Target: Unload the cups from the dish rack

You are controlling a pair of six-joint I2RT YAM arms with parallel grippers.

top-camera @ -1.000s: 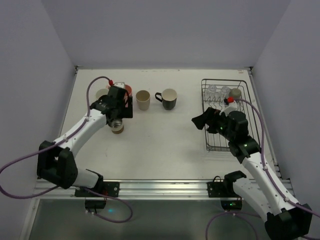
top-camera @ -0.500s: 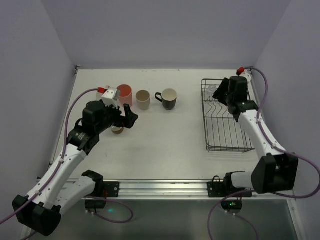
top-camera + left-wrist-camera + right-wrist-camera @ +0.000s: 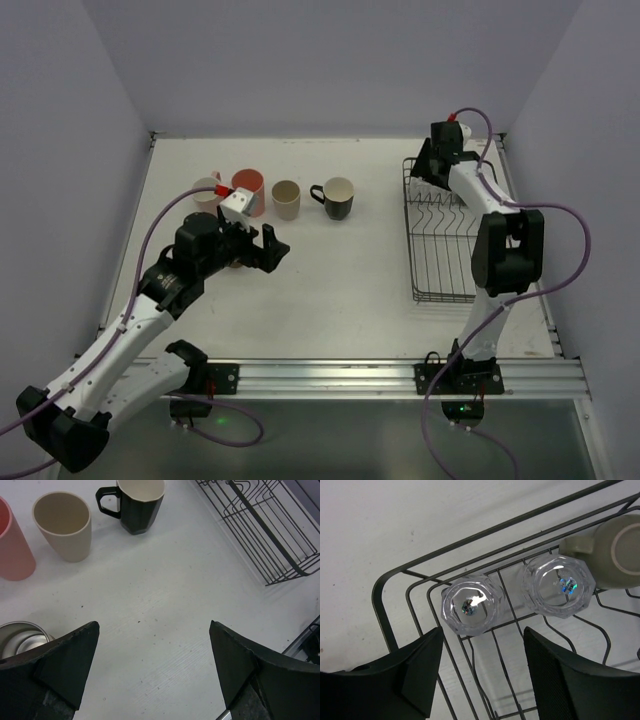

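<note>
The white tabletop (image 3: 340, 290) carried everything, and the rectangular dark wire dish rack (image 3: 455, 298) lay along its right side, most of its length bare between the tines. The left arm (image 3: 130, 320) reached over the middle-left of the tabletop. The left jaws stood wide apart with nothing between them, hanging above bare surface with the unloaded cups just beyond. The right arm (image 3: 505, 250) stretched to the far end of the rack, where the right jaws were parted, less widely than the left. They gripped nothing and hung just above the far corner. Five cups stood out on the tabletop, well apart from the rack. Four made a loose row along the far left: a black faceted mug with a cream inside (image 3: 338, 198), a salmon-pink tumbler (image 3: 247, 186), a beige handleless cup (image 3: 286, 199) and a pale pink mug (image 3: 206, 190). A small cup with a shiny grey inside (image 3: 22, 639) sat nearer the left arm (only its rim showed in the left wrist view, so its outer colour could not be told). That part of the job looked done. Three pieces were left in the rack's far corner: two clear faceted glasses (image 3: 472, 605) (image 3: 559, 586) side by side, seen end-on, and a small olive-grey mug (image 3: 620, 550) just beside the second glass. By that count the unloading was past halfway, and the first glass, lying between the right jaws' line of reach, seemed the likely next pick.
</note>
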